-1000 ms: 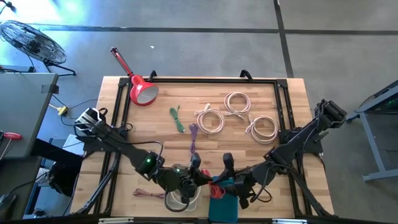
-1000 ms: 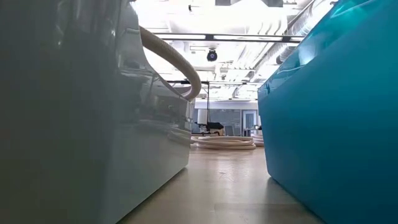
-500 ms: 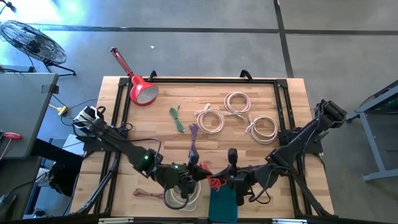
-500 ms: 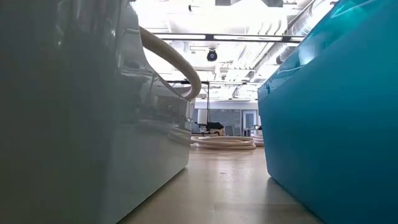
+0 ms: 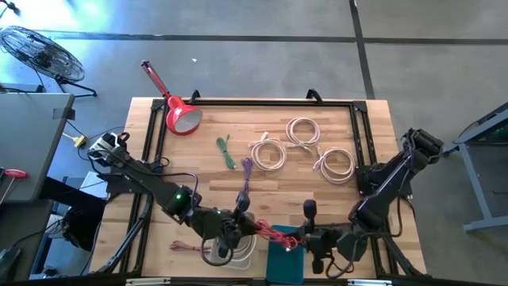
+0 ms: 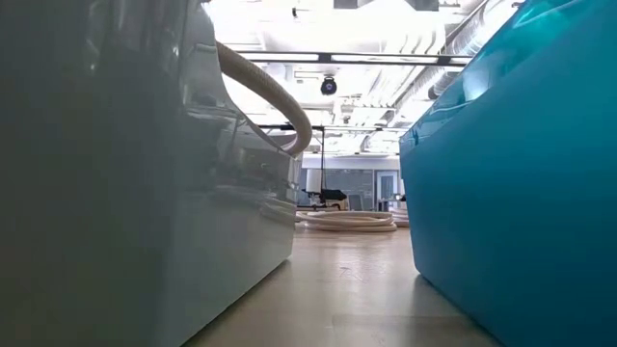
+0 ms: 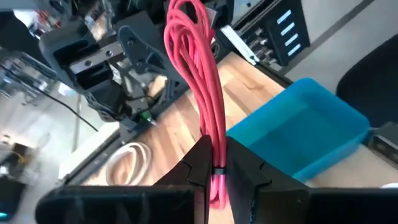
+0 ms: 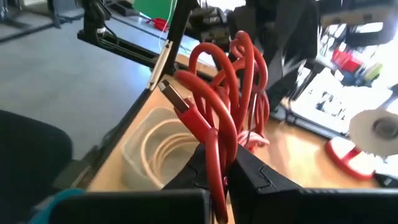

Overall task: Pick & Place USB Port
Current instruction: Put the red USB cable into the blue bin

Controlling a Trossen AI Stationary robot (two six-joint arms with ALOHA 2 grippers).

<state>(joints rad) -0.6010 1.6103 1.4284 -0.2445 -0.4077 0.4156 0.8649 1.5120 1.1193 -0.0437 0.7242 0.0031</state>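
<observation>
A red USB cable (image 5: 274, 233) is strung between my two grippers near the table's near edge, above a teal bin (image 5: 284, 266). My left gripper (image 5: 244, 226) is shut on one end of the bundle, over a clear container (image 5: 230, 253) that holds a white coiled cable. My right gripper (image 5: 300, 241) is shut on the other end, above the bin. In the right wrist view the cable's loops (image 8: 236, 81) rise past the fingers and a USB plug (image 8: 176, 96) sticks out free. My left gripper pinches several strands of the red cable (image 7: 217, 155) between its two fingers, which lie across the strands. The bundle runs on from the fingers toward the other arm, lifted clear of the table. My right gripper pinches a few strands of the red cable (image 8: 219, 149) between its two fingers, just behind the loose loops. The fingers lie across the strands, and the cable is lifted clear of the bin, its plug end free.
Farther back lie a purple cable (image 5: 246, 176), a green cable (image 5: 226, 151), three white coils (image 5: 270, 152) and a red desk lamp (image 5: 181, 117). A thin reddish cable (image 5: 186, 246) lies at the near left. In the low view the container (image 6: 145, 173) and bin (image 6: 521, 173) stand on either side.
My right gripper has swung toward the table's right and near edge and rolled. My left gripper has eased slightly left. The red cable, earlier bunched between them, is now drawn out in a line from one gripper to the other above the bin.
</observation>
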